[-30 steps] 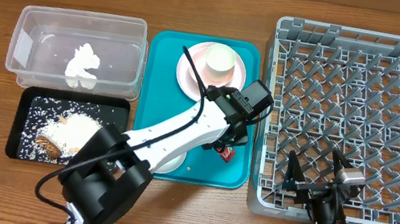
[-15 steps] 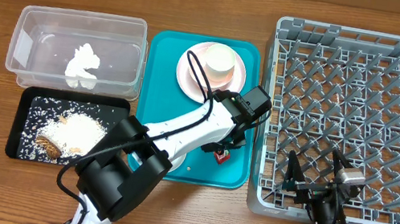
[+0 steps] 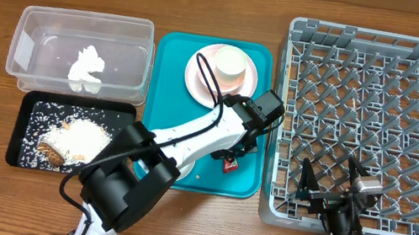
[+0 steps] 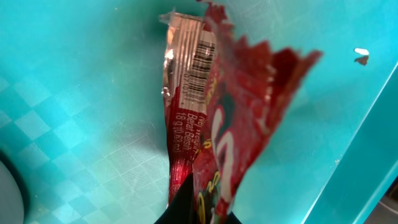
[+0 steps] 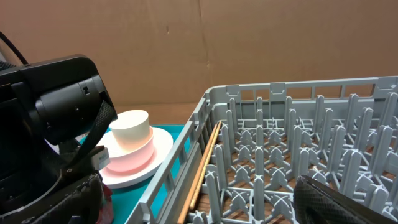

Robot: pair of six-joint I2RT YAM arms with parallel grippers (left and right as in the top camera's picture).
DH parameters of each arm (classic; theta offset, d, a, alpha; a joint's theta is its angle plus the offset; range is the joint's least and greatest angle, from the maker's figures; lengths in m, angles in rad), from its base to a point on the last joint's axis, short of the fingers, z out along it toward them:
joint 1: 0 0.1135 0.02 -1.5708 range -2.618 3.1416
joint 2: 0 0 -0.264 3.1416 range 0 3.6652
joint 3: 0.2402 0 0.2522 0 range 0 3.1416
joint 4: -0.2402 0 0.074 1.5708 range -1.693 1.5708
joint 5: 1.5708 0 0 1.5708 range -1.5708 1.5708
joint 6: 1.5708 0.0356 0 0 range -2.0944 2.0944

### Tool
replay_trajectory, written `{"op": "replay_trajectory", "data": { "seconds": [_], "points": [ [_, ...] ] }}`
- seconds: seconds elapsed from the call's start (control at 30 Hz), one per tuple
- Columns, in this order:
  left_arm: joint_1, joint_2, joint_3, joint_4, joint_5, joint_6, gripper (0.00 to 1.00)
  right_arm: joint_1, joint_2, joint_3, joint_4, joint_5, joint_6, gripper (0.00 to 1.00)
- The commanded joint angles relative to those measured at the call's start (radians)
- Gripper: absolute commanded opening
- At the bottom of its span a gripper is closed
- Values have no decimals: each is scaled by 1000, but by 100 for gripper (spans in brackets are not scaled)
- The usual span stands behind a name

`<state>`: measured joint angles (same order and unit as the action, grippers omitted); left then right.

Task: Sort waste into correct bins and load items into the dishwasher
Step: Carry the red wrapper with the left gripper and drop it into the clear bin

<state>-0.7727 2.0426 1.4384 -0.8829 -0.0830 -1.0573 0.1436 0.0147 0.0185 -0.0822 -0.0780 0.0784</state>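
Now that the left gripper (image 3: 236,154) has closed, where a second ago its jaws stood apart, we have the red snack wrapper (image 4: 211,118) pinched at one end. The wrist view shows the crumpled foil running up the middle of the frame from the fingertips at the bottom edge. From overhead the wrapper sits near the lower right corner of the teal tray (image 3: 168,85), close to the centre of the frame, nudged slightly from where it lay. We cannot tell whether it has left the tray floor yet.

We judge this piece of waste secured and ready to be carried left. The clear tub (image 3: 37,25) at the upper left already holds the tissue (image 3: 87,67), and the black tray (image 3: 23,108) below it holds the rice scraps (image 3: 80,137), so the tub looks like the wrapper's place.

Our right gripper (image 3: 327,178) waits wide open and empty at the lower right, over the near edge of the dish rack (image 3: 280,104). The plate (image 3: 197,77) with the cup (image 3: 231,66) on it is at the top of the teal tray, not yet loaded.
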Motion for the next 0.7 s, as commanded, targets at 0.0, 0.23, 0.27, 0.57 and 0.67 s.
{"op": "replay_trajectory", "data": {
  "seconds": [0.0,0.23,0.27,0.57,0.67],
  "points": [
    [-6,8,-5,-3,6,37,4,-8,-11,-11,5,7,5,100],
    [9,-56,48,-56,-13,81,4,-8,-11,-11,5,7,5,100],
    [11,-75,55,-60,-31,89,4,-8,-11,-11,5,7,5,100],
    [119,-294,59,-89,-153,93,4,-8,-11,-11,5,7,5,100],
    [211,-344,59,-100,-153,93,4,-8,-11,-11,5,7,4,100]
  ]
}}
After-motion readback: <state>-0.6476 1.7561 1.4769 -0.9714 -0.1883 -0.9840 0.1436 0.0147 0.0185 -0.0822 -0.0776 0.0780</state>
